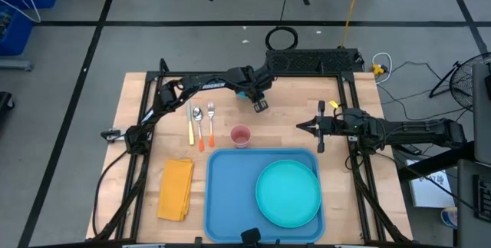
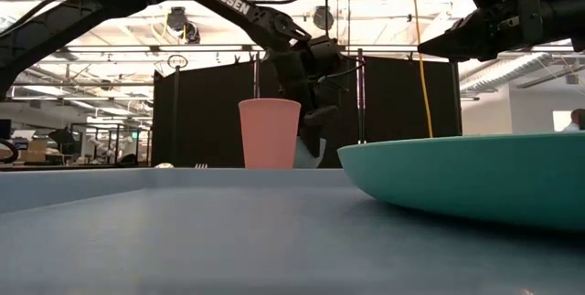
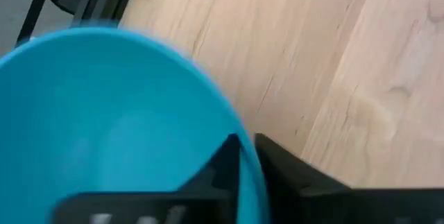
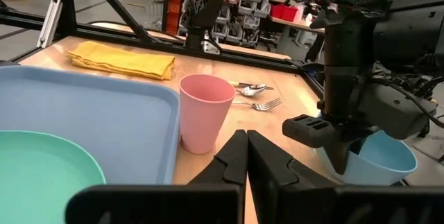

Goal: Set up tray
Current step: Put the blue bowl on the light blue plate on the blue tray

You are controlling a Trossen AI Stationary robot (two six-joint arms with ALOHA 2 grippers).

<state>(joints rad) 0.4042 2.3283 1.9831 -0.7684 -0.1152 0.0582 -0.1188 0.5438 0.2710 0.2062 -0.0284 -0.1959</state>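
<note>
A: So, how far along is the setup?

B: Barely begun, I'd judge. The large flat blue plastic tray (image 1: pixel 230 194) lies at the near middle of the wooden counter (image 1: pixel 138 102), and only the round teal plate (image 1: pixel 288 193) sits in it, toward its right half.

A: And everything else?

B: Off the tray. The pink plastic cup (image 1: pixel 240 136) stands upright on the counter just beyond the tray's far rim. The folded yellow napkin (image 1: pixel 176 189) lies just left of the tray, and the yellow-handled knife and orange-handled spoon and fork (image 1: pixel 200 124) lie side by side behind it.

A: What are the arms doing?

B: The left gripper (image 1: pixel 261 105) is beyond the cup, its fingers (image 3: pixel 229 161) clamped over the rim of a light blue plastic bowl (image 4: pixel 378 156); one finger is inside, one outside. I can't tell if the bowl touches the counter. The right gripper (image 1: pixel 300 127) hangs right of the cup, fingers pressed together, holding nothing.

A: So what's left?

B: Probably bowl, cup, cutlery, napkin.
</note>
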